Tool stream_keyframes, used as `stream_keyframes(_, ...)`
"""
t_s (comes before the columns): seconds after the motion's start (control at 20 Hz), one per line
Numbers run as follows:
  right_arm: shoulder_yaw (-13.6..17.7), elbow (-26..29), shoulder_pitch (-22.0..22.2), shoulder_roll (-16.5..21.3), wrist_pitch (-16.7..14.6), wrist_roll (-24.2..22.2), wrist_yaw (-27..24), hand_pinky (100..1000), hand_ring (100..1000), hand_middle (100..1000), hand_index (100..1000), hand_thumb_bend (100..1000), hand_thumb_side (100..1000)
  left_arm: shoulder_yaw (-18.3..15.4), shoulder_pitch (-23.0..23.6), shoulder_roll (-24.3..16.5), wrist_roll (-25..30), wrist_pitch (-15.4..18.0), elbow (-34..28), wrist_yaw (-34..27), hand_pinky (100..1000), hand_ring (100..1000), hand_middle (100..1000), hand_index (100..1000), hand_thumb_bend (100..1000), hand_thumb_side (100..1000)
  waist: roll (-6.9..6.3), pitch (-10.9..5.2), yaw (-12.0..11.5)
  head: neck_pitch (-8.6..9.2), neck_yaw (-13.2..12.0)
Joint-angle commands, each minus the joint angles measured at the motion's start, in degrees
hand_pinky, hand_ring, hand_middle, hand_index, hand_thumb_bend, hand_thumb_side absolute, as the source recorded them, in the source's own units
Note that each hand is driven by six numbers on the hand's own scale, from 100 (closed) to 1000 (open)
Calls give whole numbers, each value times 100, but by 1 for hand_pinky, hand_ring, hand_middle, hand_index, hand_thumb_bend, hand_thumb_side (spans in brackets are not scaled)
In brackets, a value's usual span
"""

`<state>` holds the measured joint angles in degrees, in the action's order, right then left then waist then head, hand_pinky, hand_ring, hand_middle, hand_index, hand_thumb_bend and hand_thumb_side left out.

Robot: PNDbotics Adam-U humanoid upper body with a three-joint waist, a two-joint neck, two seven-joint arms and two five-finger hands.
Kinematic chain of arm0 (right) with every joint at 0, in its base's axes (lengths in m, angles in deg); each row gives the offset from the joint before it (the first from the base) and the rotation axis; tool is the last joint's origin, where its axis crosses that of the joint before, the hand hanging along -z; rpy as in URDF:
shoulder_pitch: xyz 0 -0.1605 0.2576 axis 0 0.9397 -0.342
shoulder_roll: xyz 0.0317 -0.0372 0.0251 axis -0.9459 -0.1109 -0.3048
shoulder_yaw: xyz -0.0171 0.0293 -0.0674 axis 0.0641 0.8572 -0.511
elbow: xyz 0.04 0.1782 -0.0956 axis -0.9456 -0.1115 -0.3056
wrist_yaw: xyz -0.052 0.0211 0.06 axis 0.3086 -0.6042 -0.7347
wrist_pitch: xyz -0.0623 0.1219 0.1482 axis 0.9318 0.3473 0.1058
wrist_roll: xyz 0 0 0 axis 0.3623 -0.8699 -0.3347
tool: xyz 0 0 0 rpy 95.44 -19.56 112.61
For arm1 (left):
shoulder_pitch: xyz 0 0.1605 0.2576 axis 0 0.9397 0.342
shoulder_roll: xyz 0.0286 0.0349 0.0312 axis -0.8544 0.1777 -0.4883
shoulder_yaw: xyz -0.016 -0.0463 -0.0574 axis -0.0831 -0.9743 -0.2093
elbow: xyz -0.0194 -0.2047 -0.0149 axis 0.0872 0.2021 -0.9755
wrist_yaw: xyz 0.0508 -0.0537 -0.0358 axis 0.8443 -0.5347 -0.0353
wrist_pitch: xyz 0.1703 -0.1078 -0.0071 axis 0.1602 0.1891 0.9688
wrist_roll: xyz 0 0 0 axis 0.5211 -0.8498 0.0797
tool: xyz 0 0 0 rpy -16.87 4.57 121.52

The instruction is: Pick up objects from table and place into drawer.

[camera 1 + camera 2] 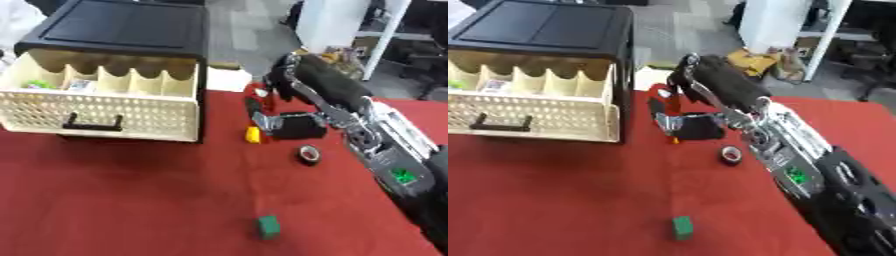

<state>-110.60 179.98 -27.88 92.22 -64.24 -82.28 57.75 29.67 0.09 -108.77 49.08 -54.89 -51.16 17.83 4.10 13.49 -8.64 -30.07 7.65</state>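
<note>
A cream drawer [96, 112] stands pulled out of a black cabinet [122, 27] at the left. Its dividers hold a green thing [37, 84] and a pale item [80, 85]. My right arm reaches in from the lower right. My right hand [265, 116] is nearly closed, fingers pointing down just above a small yellow piece [253, 134] on the red table [131, 200]. A black tape roll [308, 154] lies to the hand's right. A green block [269, 226] sits near the front. A red thing [262, 92] is held in the hand.
The drawer front has a black handle [92, 124]. A white sheet [229, 80] lies at the table's far edge beside the cabinet. Office furniture stands beyond the table at the upper right.
</note>
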Motion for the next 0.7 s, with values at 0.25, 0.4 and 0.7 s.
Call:
stream_keyframes(0.25,125,-273,-549,198,22,535,-37,400,390,212,393,100,606,-17,-153,-26,41,29,-70,-35,513,508,533,820,111,1000,17,-43,-168,149,158)
stream_keyframes(0.4,156,-459,-739,159,29,699,-20,396,389,211,390,100,606,-14,-190,-19,38,29,-70,-45,514,508,533,821,112,1000,46,-16,-257,165,192)
stream_keyframes(0.7,215,-739,-1026,90,62,983,20,391,389,212,390,100,615,-4,-261,24,11,0,-70,-98,514,508,534,821,117,1000,130,8,-466,174,351)
